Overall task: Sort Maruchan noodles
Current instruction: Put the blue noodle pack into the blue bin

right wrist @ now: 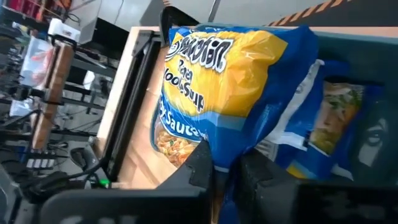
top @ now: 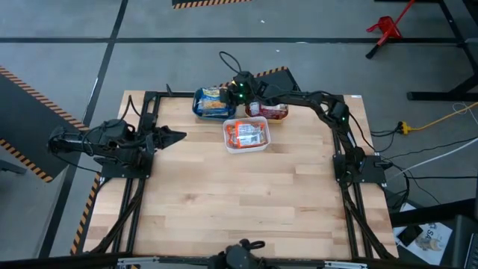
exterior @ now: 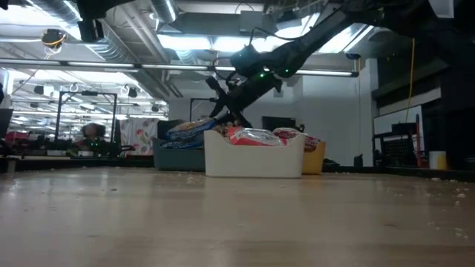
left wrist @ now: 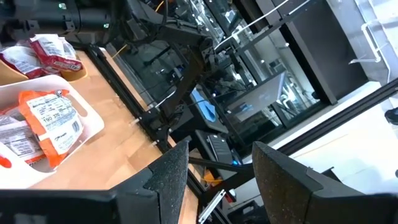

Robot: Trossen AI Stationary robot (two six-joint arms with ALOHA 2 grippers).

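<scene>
Three bins stand near the table's far edge. The teal bin [top: 199, 104] holds blue-yellow Maruchan packets [top: 213, 101], the white bin [top: 246, 135] holds orange-red packets [left wrist: 53, 121], and the orange bin [top: 273, 112] holds maroon-white packets [left wrist: 50, 53]. My right gripper [top: 234, 91] reaches over the teal bin and is shut on a blue-yellow packet [right wrist: 217, 81]. Another blue-yellow packet [right wrist: 339, 124] lies beside it in the bin. My left gripper [top: 179, 137] is open and hovers at the table's left side, touching nothing. My right gripper [right wrist: 227, 163] pinches the blue-yellow packet by its edge [right wrist: 217, 142] between the two fingers. It comes slanting down from above and from the table's right. The packet lies tilted over the teal bin [right wrist: 354, 43], on the other packets.
The white bin [exterior: 252, 157] stands nearest, with the teal bin [exterior: 178, 154] and orange bin [exterior: 315, 157] behind it. The wooden table top [top: 246, 202] lies bare toward the near edge. Black frame rails run along both sides.
</scene>
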